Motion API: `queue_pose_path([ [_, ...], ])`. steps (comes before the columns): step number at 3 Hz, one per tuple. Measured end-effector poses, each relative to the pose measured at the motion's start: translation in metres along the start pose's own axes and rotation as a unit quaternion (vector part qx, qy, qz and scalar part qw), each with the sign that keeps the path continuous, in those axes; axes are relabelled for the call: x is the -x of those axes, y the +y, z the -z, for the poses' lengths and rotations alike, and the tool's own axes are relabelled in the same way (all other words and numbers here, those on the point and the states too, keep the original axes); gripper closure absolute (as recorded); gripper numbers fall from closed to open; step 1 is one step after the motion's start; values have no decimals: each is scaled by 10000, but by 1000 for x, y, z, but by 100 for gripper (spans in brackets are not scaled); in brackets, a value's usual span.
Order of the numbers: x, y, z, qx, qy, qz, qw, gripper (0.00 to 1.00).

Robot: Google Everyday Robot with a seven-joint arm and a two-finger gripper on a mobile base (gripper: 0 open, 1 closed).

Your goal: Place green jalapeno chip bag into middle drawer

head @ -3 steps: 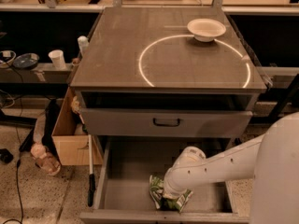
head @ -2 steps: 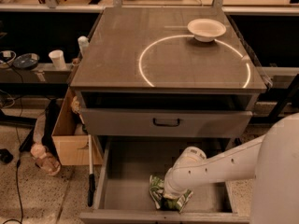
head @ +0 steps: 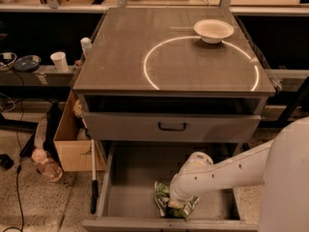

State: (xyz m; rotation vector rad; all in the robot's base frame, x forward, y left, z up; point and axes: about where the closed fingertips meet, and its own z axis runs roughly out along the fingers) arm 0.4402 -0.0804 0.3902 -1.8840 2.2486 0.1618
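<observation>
hiding gripper (head: 176, 208) in middle drawer (head: 129, 179): arm (head: 227, 170)

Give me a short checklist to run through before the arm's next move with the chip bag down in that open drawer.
1. The middle drawer is pulled open: ok.
2. The green jalapeno chip bag is inside it, near the front wall: ok.
3. The gripper is low in the drawer, right over the bag: ok.
4. The gripper has let go of the bag: cannot tell, the wrist hides it.
5. The drawer above is closed and clear of the arm: ok.
6. The white bowl on top is far from the arm: ok.
</observation>
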Motion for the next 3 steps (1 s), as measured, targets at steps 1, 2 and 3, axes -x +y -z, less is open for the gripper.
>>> queue_pose_path([
  [1, 0, 0, 0, 0, 0, 0, 10000, 4],
  [2, 0, 0, 0, 0, 0, 0, 10000, 0],
  [3, 0, 0, 0, 1, 0, 0, 10000, 0],
])
